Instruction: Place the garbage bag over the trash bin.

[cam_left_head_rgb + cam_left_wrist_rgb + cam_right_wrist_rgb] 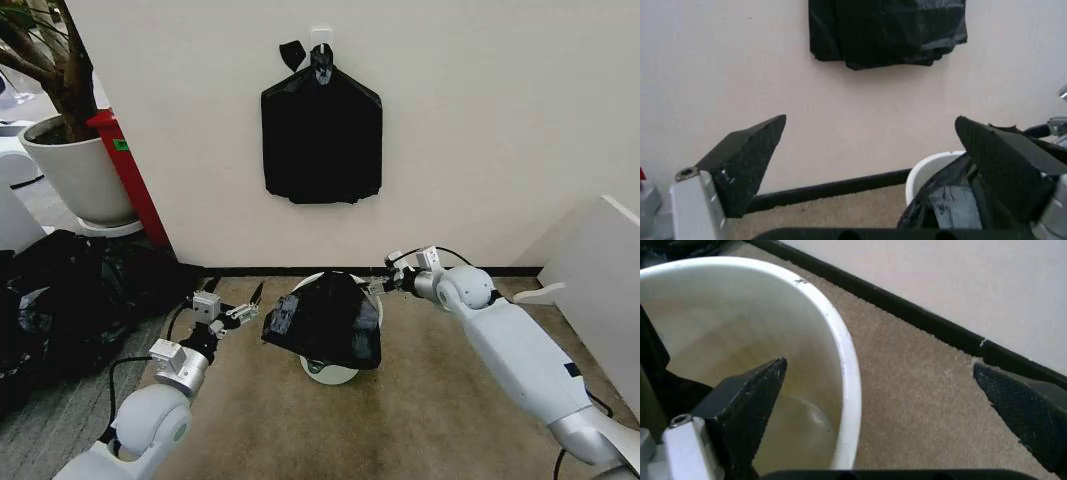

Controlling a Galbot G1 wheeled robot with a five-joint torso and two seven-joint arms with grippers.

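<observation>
txt: none legible | labels/brands/nos.: none | signs: none

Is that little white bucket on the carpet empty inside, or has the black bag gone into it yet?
Mostly empty: the trash bin shows a bare cream interior, while the garbage bag drapes over one side of its rim.

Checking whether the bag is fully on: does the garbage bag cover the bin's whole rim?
No: in the right wrist view the trash bin shows a bare white rim, with the garbage bag only at the left edge.

Garbage bag hides most of the trash bin beneath it
</observation>
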